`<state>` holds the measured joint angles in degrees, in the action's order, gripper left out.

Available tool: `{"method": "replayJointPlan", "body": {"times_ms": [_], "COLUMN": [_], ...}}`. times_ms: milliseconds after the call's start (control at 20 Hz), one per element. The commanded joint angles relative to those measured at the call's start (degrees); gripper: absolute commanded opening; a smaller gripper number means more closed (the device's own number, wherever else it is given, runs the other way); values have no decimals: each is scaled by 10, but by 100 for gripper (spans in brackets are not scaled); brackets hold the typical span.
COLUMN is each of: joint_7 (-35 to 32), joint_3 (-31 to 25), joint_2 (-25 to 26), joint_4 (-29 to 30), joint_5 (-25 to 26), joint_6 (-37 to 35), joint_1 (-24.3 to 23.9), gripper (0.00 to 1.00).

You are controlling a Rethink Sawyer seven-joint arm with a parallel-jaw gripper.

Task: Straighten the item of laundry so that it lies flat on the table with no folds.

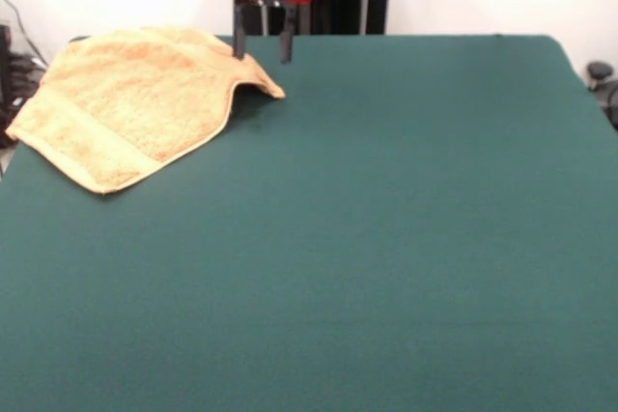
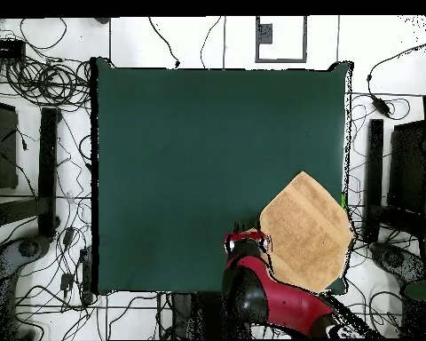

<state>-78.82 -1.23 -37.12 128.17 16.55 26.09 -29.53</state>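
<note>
Dark green cloth covers the table (image 1: 386,238), most of which lies bare. On it the orange-tan towel (image 1: 135,103) sits in one corner, the corner nearest the robot's base in the overhead view, turned diamond-wise to the table's sides. In the overhead view its outer points reach the table's edge and seem to pass slightly over it there. In the front view a flat woven band runs along the towel's near left border. The towel is not flat: its corner under the gripper is raised off the cloth in a small hump, with shadow beneath the lifted edge. The red and black arm (image 2: 279,302) reaches in over the table's edge beside the towel. The gripper (image 1: 261,45) hangs over that raised corner with its two dark fingers (image 1: 287,47) pointing down and held apart; one finger meets the towel's edge, the other stands just beside it above the green cloth. Nothing is clasped between them. Cables (image 2: 39,80) lie on the floor around the table.
</note>
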Motion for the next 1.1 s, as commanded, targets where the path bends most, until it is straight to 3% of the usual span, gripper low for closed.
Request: {"method": "replayJointPlan", "body": {"times_ms": [50, 950, 1100], "joint_7": [-163, -143, -135], "joint_3": [-1, -10, -20], "joint_2": [99, 122, 150], "joint_4": [-20, -44, -68], "joint_5": [-37, -25, -12], "joint_6": [45, 42, 36], "joint_1": [19, 6, -10], "gripper": [100, 100, 100]}}
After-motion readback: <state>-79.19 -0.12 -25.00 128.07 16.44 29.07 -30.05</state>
